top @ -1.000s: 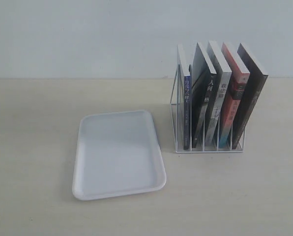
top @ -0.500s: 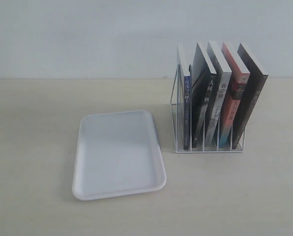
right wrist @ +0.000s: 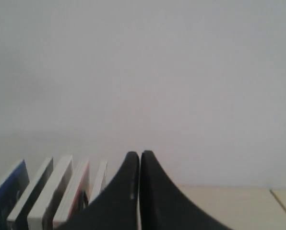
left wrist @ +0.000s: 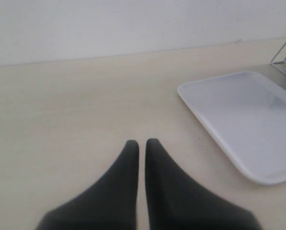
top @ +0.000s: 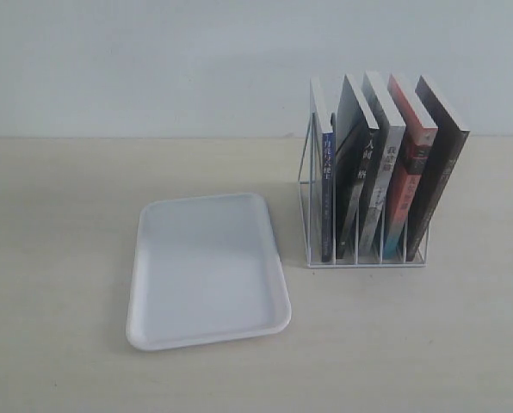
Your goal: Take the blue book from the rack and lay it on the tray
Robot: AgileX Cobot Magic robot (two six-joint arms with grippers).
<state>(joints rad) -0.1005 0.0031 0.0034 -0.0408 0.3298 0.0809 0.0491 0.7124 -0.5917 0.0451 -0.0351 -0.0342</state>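
Nothing has moved since a second ago: the blue book [top: 327, 198] stands in the leftmost slot of the rack [top: 305, 219], beside the tray [top: 207, 268] on the bench [top: 58, 215]. Only the wrist views show the left fingers [left wrist: 131, 152] and right fingers [right wrist: 132, 165], both closed, holding nothing

The left claw [left wrist: 142, 143] is closed and empty. Its two dark, tapering fingers [left wrist: 116, 191] lie side by side with only a thin slit between them, the tips level with each other. It points forward and tilts somewhat downward. The right claw [right wrist: 140, 154] is also closed with nothing in it, its black fingers [right wrist: 164, 203] pressed together along their length, and it points roughly level.
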